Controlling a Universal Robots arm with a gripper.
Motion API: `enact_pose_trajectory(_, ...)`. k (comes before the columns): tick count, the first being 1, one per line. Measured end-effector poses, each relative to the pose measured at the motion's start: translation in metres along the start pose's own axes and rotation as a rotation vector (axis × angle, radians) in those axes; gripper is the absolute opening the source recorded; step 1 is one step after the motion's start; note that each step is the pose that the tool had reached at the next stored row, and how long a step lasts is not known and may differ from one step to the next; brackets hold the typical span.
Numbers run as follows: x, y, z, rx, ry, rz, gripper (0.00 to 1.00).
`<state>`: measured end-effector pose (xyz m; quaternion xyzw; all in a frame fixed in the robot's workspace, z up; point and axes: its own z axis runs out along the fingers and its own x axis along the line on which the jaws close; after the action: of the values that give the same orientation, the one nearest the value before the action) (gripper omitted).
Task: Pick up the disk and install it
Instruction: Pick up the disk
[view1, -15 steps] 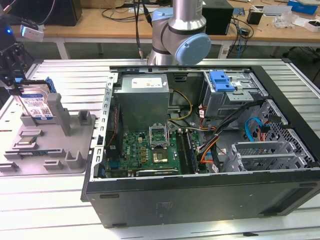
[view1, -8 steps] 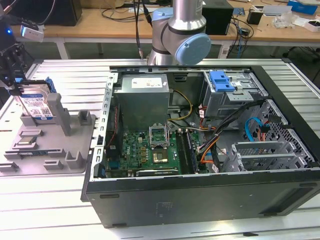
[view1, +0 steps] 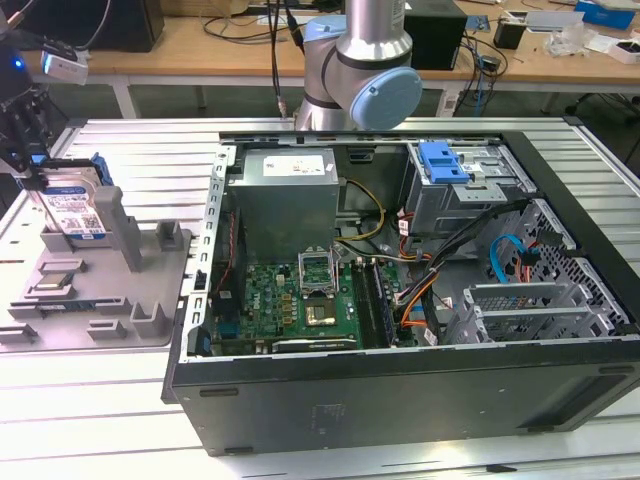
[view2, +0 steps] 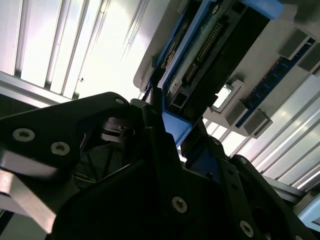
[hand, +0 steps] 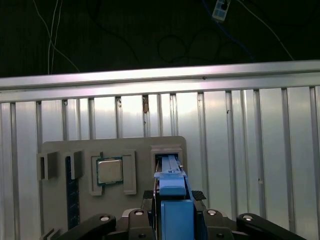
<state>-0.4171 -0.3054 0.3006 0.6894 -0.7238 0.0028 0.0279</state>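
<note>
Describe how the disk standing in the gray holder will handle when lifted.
The disk looks rigid, a metal body framed in blue, so it should not flex. It is probably dense for its size. Standing on edge in the gray holder, it may tip once out of its slot.

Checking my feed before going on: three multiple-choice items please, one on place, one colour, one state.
1. Where is the disk? A. inside the computer case B. in the grey fixture C. on the wooden bench
2. What colour is its carrier rail? A. red B. blue C. yellow
3. How does the disk sit? A. upright on edge B. lying flat C. dangling
Key: 1 B, it stands in the grey fixture at the exterior view's left, below the tool; 2 B, blue in both wrist views; 3 A, its label faces sideways.
</note>
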Motion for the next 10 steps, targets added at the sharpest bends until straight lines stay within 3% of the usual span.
enact_pose_trajectory(10, -0.0001, -0.0001, 0.0027, 0.0015, 0.0001, -0.005, 0.40)
